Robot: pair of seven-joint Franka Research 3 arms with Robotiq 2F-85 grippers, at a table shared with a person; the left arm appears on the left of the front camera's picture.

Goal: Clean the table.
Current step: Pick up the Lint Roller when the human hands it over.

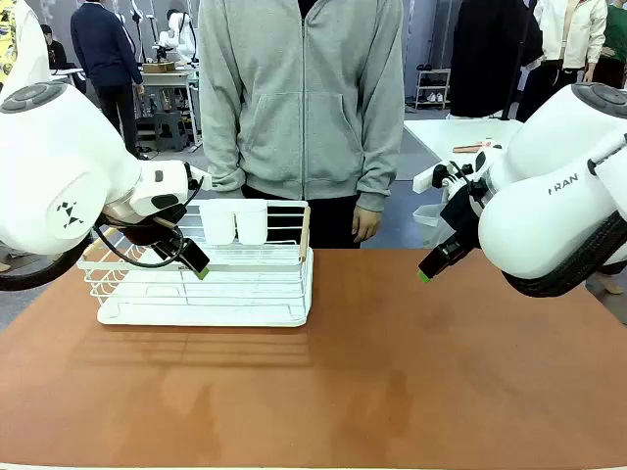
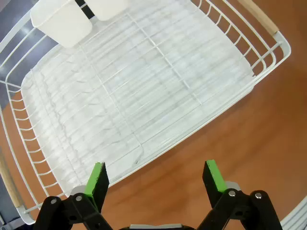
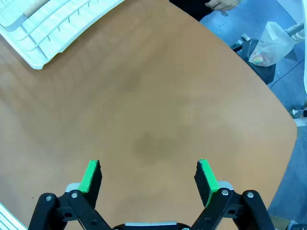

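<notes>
The left end effector (image 2: 154, 173) is open wide. Its two green pads (image 2: 98, 177) stand far apart, with nothing between them. It holds nothing and touches nothing. It hangs over the near edge of a white wire rack (image 2: 120, 96), right where the rack meets the bench (image 2: 259, 134).

The right end effector (image 3: 148, 168) is open wide too. Its two green pads are far apart, and it holds nothing. Under it is bare brown bench.

The bench is big and reddish-brown. It lies between the robot and a person (image 1: 299, 98) in a grey zip top, who stands at the far side. One hand (image 1: 366, 223) of the person hangs just past the far edge.

Now the count. There are two end effectors, each with two green pads. There is one bench. There is one rack, and it stands on the far left part of the bench. The rack has two wooden handles (image 2: 259, 15), one at each end. Two white cups (image 1: 217, 222) hang side by side on the rack's far wall. One person stands at the bench.
</notes>
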